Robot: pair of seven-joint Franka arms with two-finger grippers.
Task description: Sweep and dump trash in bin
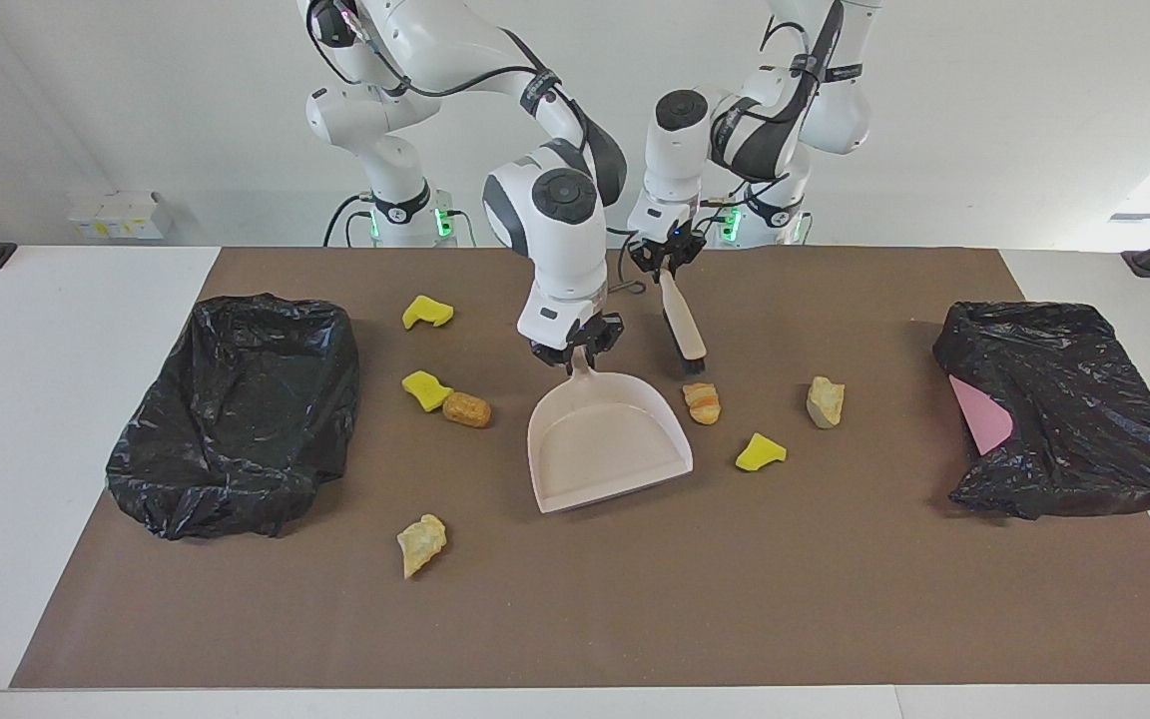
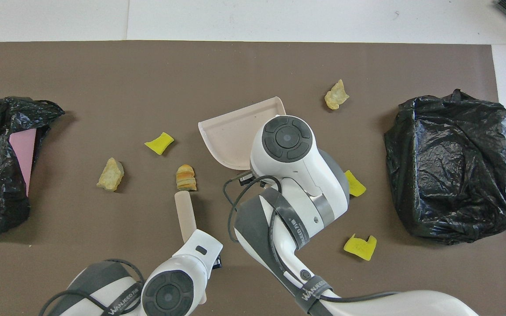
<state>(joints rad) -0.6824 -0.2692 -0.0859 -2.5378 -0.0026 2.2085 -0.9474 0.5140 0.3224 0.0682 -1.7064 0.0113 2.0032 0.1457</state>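
My right gripper (image 1: 576,352) is clamped on the dustpan (image 1: 607,446) handle; left gripper (image 1: 669,262) grips the hand brush (image 1: 684,325) beside it.
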